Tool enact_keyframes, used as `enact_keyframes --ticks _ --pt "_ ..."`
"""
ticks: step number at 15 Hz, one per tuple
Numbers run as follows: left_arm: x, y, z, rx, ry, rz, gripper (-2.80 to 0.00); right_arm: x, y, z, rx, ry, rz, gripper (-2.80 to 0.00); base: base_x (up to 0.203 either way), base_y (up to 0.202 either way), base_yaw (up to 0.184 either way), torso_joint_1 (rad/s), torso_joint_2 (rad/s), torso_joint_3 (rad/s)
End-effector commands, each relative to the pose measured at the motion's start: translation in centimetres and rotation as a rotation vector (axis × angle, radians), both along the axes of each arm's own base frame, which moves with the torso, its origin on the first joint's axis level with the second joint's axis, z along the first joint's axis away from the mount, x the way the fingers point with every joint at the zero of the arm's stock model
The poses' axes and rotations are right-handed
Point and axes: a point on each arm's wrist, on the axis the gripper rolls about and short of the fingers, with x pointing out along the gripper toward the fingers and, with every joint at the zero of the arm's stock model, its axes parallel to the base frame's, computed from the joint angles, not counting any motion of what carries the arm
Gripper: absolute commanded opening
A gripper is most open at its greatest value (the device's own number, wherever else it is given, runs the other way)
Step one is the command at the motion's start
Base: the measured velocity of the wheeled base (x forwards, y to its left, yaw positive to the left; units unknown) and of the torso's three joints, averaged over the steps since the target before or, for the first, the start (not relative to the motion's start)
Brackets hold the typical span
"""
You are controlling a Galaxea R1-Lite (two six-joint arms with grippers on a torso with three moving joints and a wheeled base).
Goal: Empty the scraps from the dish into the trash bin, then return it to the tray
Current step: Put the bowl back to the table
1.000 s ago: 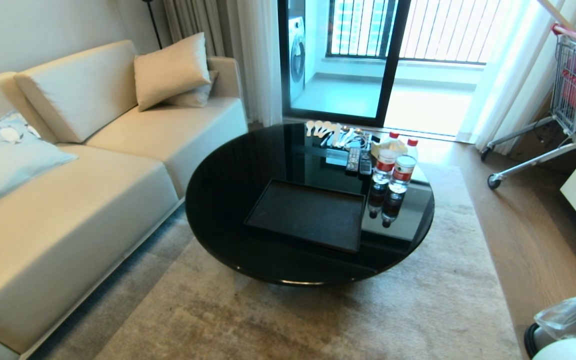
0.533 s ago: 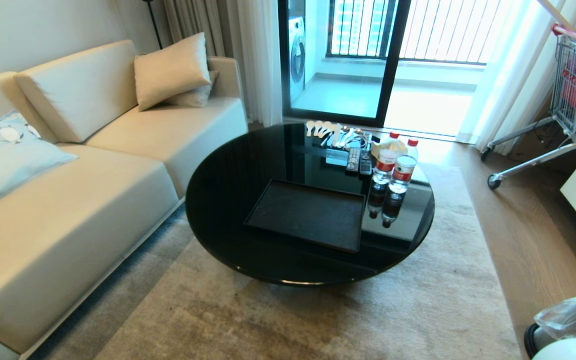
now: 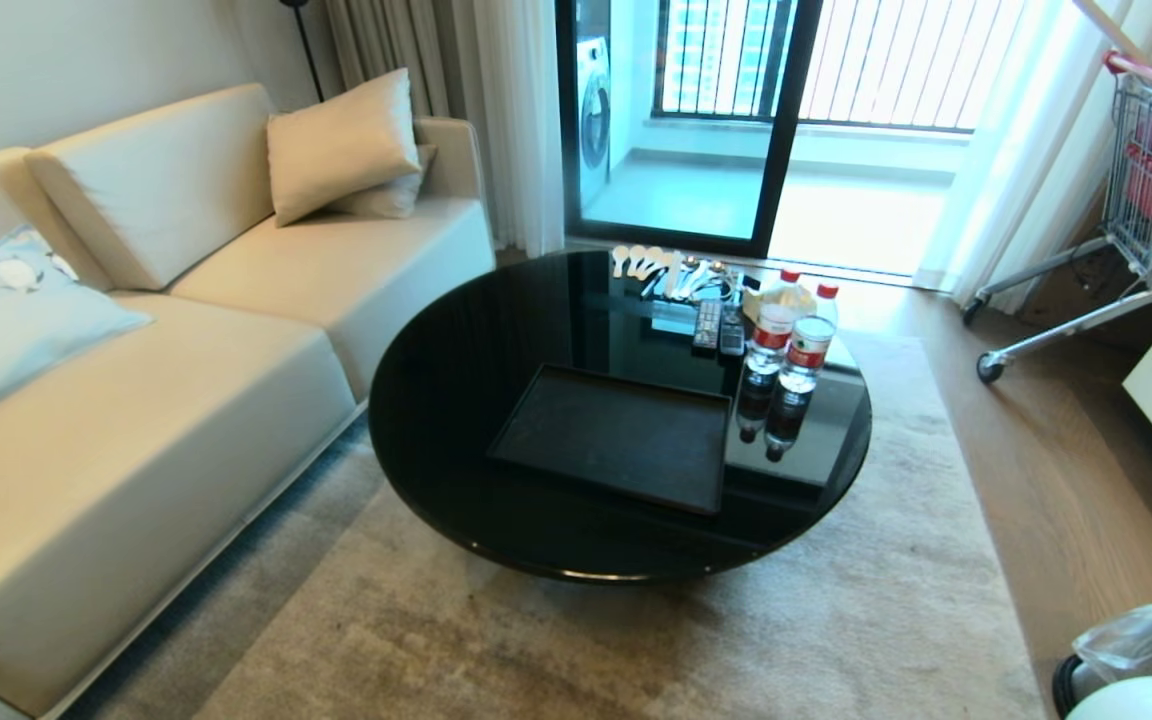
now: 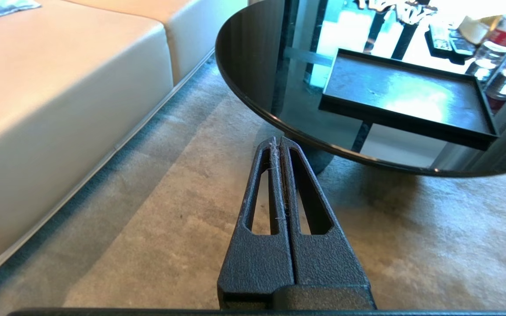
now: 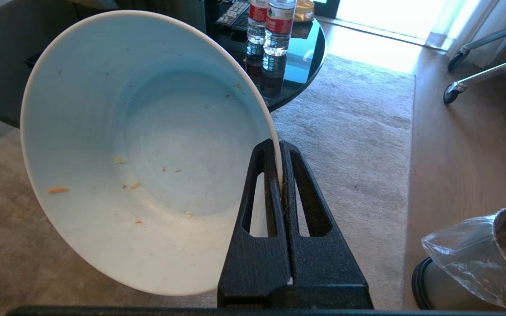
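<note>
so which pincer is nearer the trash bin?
Right. The right pincer, clamped on the bowl's rim, has the trash bin close beside it; the left pincer hangs shut before the table.

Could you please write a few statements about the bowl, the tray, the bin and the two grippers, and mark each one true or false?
1. The right gripper is clamped on the rim of the small round white bowl. True.
2. The bowl holds several whole yellow-orange sticks. False: only small crumbs remain.
3. The flat matte black rectangular tray has nothing on it. True.
4. The left gripper holds a bottle. False: it is shut on nothing.
5. The shiny steel trash bin with a clear bag liner stands on the table. False: it stands on the floor.
</note>
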Motion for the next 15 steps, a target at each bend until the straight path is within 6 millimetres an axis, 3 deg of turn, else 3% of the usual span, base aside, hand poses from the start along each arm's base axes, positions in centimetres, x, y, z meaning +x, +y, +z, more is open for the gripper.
enact_keyframes --ticks 1,8,15 --pt "0.00 0.00 0.00 -0.001 0.000 0.000 -2.80 0.01 0.00 0.00 -0.001 0.002 0.000 -2.80 0.175 0.000 0.001 0.013 0.01 0.006" --pt "0.00 0.00 0.01 0.000 -0.001 0.000 -2.80 0.01 0.00 0.00 -0.002 0.002 0.000 -2.80 0.180 0.000 -0.001 0.004 0.00 0.001" --pt "0.00 0.00 0.00 0.000 0.000 0.000 -2.80 0.01 0.00 0.00 -0.002 0.002 0.000 -2.80 0.000 0.000 0.000 0.000 0.00 0.000"
